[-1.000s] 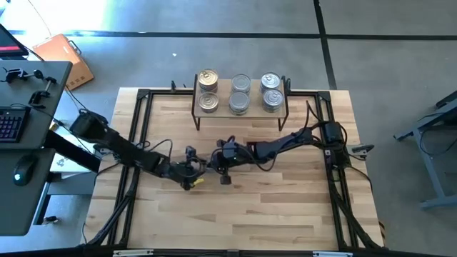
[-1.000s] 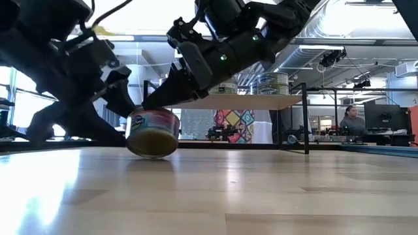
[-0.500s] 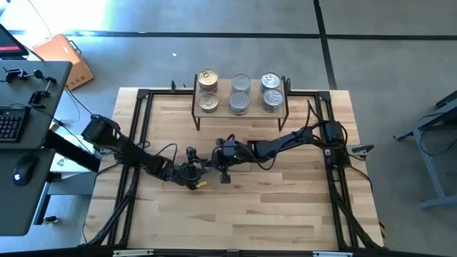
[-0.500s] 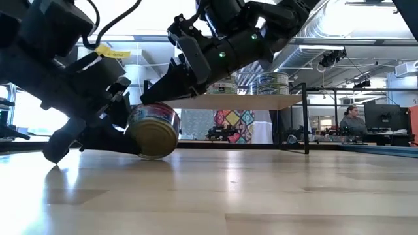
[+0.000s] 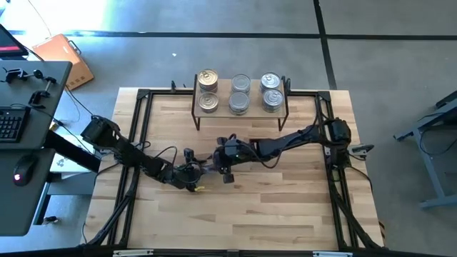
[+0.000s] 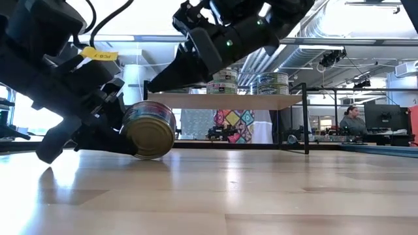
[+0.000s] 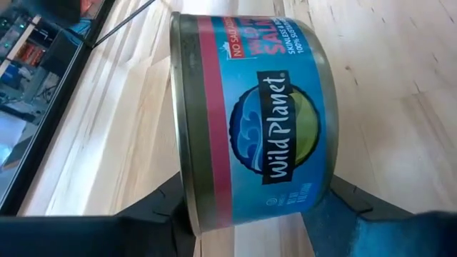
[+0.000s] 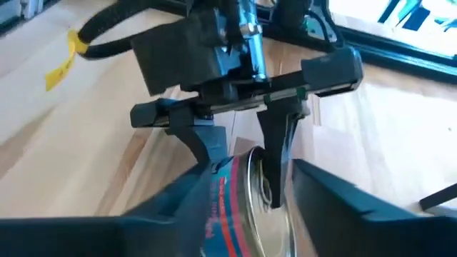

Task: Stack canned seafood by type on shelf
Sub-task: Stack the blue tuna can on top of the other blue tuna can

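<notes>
the left gripper (image 6: 114,127), low over the light butcher-block wooden bench (image 5: 285,207), has its jaws closed across the two flat ends of a short round metal tin with a blue and red label (image 6: 150,129), so the tin sits between those jaws, tipped on its side with one gold end facing the low camera and its rim touching or nearly touching the bench. its short axis, end to end, lies roughly level and runs across the jaws rather than pointing up. just to the right, the right gripper (image 8: 246,207) has its jaws parted, standing either side of the tin's wall without clearly pinching it; in the low view its dark fingers (image 6: 166,75) sit above and clear of the tin. this reads as a handover between the arms, at its start: the left jaws hold the tin as the right ones open to take it. beyond both jaws, well apart from them, the small raised shelf with a light wood top on thin black legs (image 5: 223,103) carries tins in two rows of three spots (image 5: 240,93). the next move likely calls for turning the tin flat, lid up, then carrying it to the matching stack.
</notes>
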You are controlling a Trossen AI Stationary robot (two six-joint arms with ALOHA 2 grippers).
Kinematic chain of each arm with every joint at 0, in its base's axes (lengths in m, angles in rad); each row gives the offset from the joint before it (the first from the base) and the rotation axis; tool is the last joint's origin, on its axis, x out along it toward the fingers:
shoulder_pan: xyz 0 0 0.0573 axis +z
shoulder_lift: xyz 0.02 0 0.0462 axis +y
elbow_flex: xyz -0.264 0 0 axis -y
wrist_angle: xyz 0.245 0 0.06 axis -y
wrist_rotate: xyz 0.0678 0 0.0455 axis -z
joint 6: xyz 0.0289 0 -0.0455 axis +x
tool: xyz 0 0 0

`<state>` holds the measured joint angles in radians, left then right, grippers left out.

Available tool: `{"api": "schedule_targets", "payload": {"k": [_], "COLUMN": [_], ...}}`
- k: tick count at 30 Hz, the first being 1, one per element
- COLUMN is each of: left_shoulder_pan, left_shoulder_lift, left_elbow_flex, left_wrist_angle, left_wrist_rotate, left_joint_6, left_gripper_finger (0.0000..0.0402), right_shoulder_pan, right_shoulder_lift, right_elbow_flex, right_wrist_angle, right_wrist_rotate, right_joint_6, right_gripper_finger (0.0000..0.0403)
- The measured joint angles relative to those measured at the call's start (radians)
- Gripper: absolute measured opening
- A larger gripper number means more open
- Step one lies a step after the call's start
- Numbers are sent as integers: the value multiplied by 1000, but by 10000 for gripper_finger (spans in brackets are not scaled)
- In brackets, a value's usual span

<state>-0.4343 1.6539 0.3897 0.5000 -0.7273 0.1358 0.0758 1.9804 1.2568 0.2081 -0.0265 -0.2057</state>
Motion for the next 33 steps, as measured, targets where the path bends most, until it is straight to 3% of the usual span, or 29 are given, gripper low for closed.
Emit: {"api": "schedule_targets", "payload": {"k": [4,7,12,19,23,30,33], "left_shoulder_pan": [0,0,0,-1,-8,-4,-5], "left_shoulder_lift": [0,0,0,1,1,-2,-7], "left_elbow_flex": [0,0,4,20,23,26,28], "left_wrist_angle": [3,15,18,14,16,-28,-111], "left_wrist_rotate": [1,8,17,28,29,85,56], "left_joint_6": [-5,-5,-5,-4,-3,-37,-109], "left_gripper_finger": [182,183,184,185,185,214,230], "right_shoulder_pan": [20,38,59,67,70,70,84], "right_shoulder_lift": [8,27,64,94,94,91,69], "right_elbow_flex": [0,-1,-1,-1,-1,0,1], "right_wrist_angle": [-22,-20,-9,11,18,8,-57], "right_wrist_rotate": [4,24,88,80,79,57,59], "right_joint_6": [-85,-128,-170,-171,-170,-63,-37], "right_gripper_finger": [255,286,295,295,271,165,164]}}
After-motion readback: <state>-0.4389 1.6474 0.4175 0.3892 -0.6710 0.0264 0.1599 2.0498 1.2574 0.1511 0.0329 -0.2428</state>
